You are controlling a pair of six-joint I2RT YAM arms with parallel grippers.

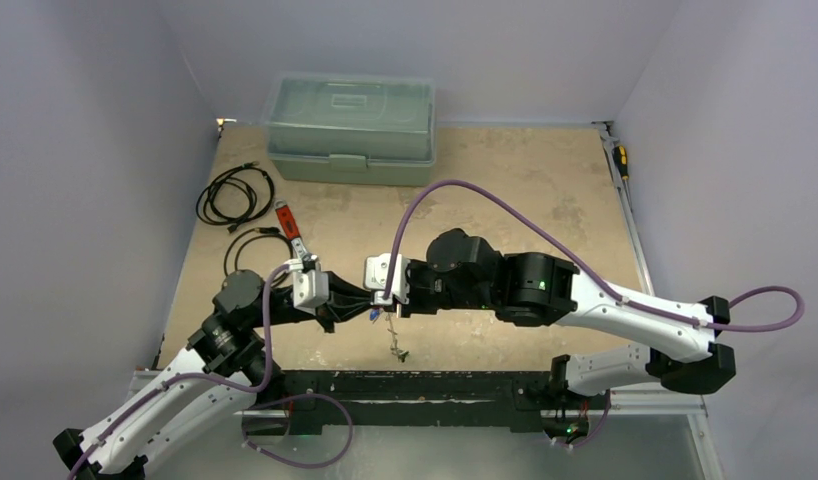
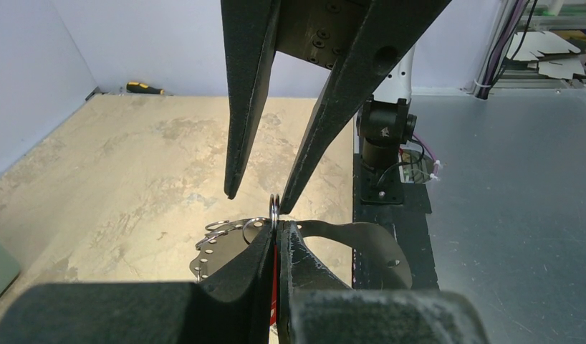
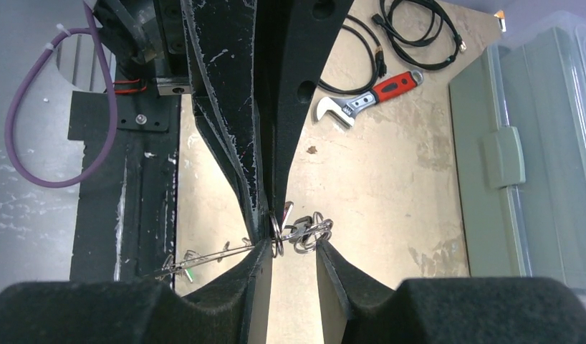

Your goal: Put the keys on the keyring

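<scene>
Keyring (image 2: 274, 206) held at left hand's fingertips, keys (image 1: 395, 348) too small to tell apart, storage box (image 3: 534, 143) cut off

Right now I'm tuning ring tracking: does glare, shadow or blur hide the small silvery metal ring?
Left wrist view: small silvery metal ring sharp against bright tan tabletop; left gripper's black fingers blur near the lens. Right wrist view: ring sharp, right gripper's fingers soft. Top view: too small to resolve.

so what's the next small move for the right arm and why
Probably close the right gripper on the small-ring cluster: its jaws stand apart with it at their tips, while the left gripper, jaws shut, holds a ring beside it.
</scene>
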